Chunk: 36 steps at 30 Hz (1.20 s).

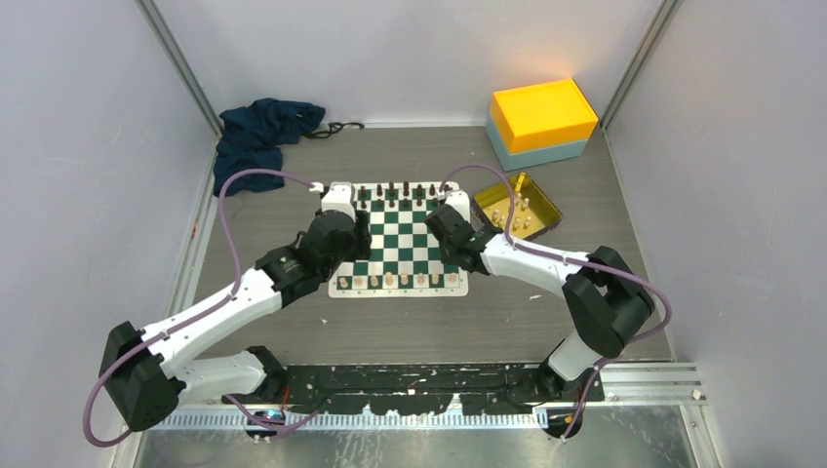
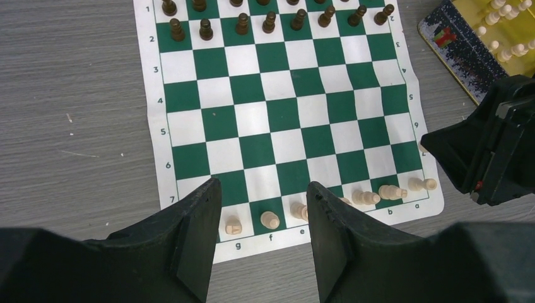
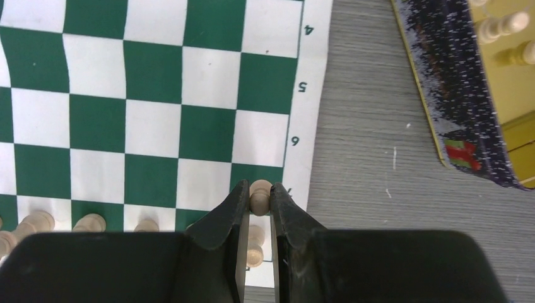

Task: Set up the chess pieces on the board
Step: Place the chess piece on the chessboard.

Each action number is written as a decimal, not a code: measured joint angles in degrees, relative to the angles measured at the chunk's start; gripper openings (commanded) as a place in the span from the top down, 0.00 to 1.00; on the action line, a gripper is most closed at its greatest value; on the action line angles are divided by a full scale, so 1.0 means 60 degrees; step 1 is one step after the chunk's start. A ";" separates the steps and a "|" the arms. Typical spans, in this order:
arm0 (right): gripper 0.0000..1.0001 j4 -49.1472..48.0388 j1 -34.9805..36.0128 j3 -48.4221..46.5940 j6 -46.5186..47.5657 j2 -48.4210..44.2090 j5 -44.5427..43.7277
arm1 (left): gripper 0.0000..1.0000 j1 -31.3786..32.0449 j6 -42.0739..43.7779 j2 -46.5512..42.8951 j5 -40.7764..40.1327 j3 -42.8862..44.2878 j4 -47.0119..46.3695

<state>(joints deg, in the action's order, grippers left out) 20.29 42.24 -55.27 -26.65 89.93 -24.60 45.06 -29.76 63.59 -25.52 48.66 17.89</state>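
The green-and-white board (image 1: 398, 234) lies mid-table. Cream chess pieces (image 2: 270, 219) stand along its near row, such as one on the g square (image 2: 233, 225) and others towards the a corner (image 2: 391, 191). Dark pieces (image 2: 242, 23) fill the two far rows. My right gripper (image 3: 259, 197) (image 1: 451, 255) is shut on a cream pawn (image 3: 259, 192) over the board's near right corner; another cream piece (image 3: 255, 243) stands just below, between the fingers. My left gripper (image 2: 264, 189) (image 1: 363, 249) hangs open over the near left squares, with nothing between its fingers.
A gold tray (image 1: 539, 198) (image 3: 454, 95) with more cream pieces sits right of the board. A yellow-and-blue box (image 1: 542, 122) stands at the back right, and a dark blue cloth (image 1: 263, 127) lies at the back left. The right gripper's black body (image 2: 492, 151) shows by the board's right edge.
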 measured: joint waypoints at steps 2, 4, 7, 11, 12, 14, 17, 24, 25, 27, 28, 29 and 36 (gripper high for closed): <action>0.99 -0.0178 0.0117 0.0098 -0.0007 0.0087 -0.0051 | 0.47 0.0000 -0.0004 0.0000 0.0000 -0.0044 0.0004; 0.99 -0.0357 0.0200 0.0117 -0.0018 0.0168 -0.0066 | 0.47 0.0000 0.0000 0.0000 0.0000 -0.0066 0.0004; 0.99 -0.0586 0.0240 0.0117 -0.0055 0.0277 -0.0091 | 0.47 0.0000 0.0000 -0.0004 0.0000 -0.0084 0.0000; 0.99 -0.0754 0.0255 0.0142 -0.0117 0.0430 -0.0149 | 0.47 0.0000 0.0000 -0.0015 -0.0004 -0.0120 0.0000; 0.99 -0.0787 0.0255 0.0157 -0.0124 0.0455 -0.0168 | 0.47 0.0000 0.0000 -0.0015 -0.0004 -0.0120 0.0000; 0.99 -0.0882 0.0255 0.0244 -0.0160 0.0477 -0.0175 | 0.47 0.0000 0.0000 -0.0015 -0.0004 -0.0120 -0.0004; 0.99 -0.0962 0.0255 0.0408 -0.0226 0.0477 -0.0175 | 0.47 0.0000 0.0004 -0.0015 -0.0004 -0.0124 0.0000; 0.99 -0.1086 0.0259 0.0590 -0.0346 0.0477 -0.0175 | 0.47 0.0000 0.0004 -0.0015 -0.0004 -0.0124 0.0000; 0.99 -0.1111 0.0259 0.0612 -0.0364 0.0477 -0.0171 | 0.47 0.0000 0.0004 -0.0015 -0.0004 -0.0124 0.0000; 0.99 -0.1147 0.0259 0.0652 -0.0372 0.0477 -0.0171 | 0.47 0.0000 0.0000 -0.0015 -0.0004 -0.0124 0.0000; 0.99 -0.1173 0.0259 0.0678 -0.0375 0.0477 -0.0171 | 0.47 0.0000 0.0004 -0.0015 -0.0004 -0.0124 -0.0004; 0.99 -0.1180 0.0262 0.0699 -0.0386 0.0477 -0.0171 | 0.47 0.0000 0.0000 -0.0015 -0.0004 -0.0124 0.0000; 0.99 -0.1337 0.0266 0.0838 -0.0444 0.0477 -0.0135 | 0.47 0.0000 0.0000 -0.0015 -0.0004 -0.0124 -0.0004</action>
<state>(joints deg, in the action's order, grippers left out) 12.27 43.83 -50.24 -29.32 92.79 -25.41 45.06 -29.76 63.51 -25.54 47.92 17.87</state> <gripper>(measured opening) 0.214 0.533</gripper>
